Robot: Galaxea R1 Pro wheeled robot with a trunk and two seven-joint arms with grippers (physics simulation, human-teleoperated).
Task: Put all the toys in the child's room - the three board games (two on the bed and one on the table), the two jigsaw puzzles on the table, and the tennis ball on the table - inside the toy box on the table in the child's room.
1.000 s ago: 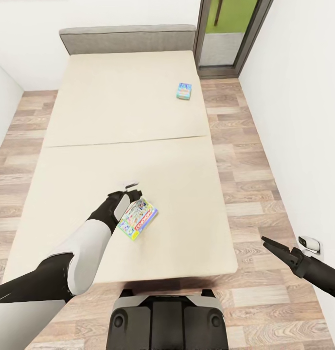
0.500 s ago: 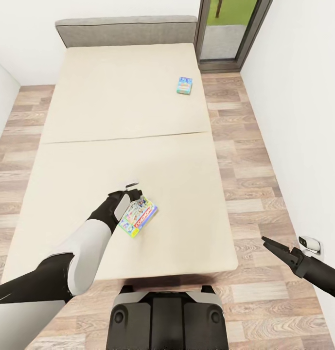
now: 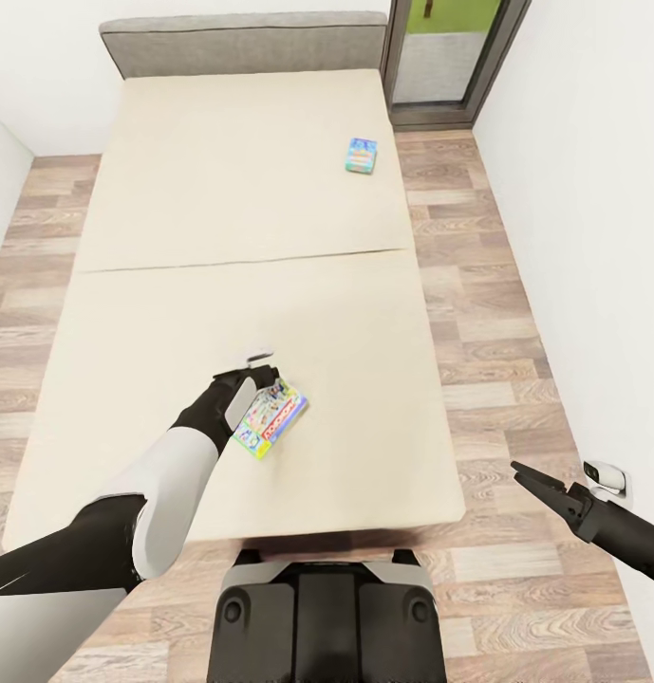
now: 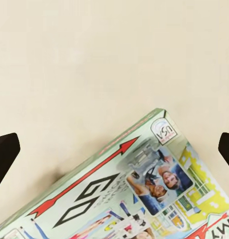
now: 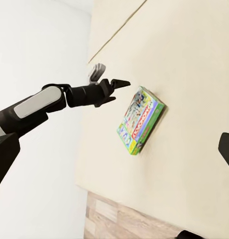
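Observation:
On the bed [image 3: 175,285], a large cream mattress, lie two board games. The nearer one [image 3: 270,418], a long box with green and red edging, rests near the foot of the bed. My left gripper [image 3: 262,383] hovers open right over its far-left edge. In the left wrist view that box [image 4: 139,194] lies below and between the two spread fingertips [image 4: 5,152]. From the right wrist view I see the same box [image 5: 140,119] tilted, beside my left gripper [image 5: 116,84]. A small blue board game [image 3: 361,155] sits far off by the bed's right edge. My right gripper [image 3: 519,472] hangs open over the floor.
A grey headboard [image 3: 241,43] closes the far end of the bed. A dark-framed glass door [image 3: 450,57] stands at the far right. A wood-plank floor strip [image 3: 478,313] runs between the bed and the white right wall, which carries a socket [image 3: 604,474]. My base [image 3: 327,617] stands just short of the bed's foot.
The whole head view has shifted, with the bed sliding upward in the picture, so the camera moved. Both grippers and the near board game keep their places relative to each other.

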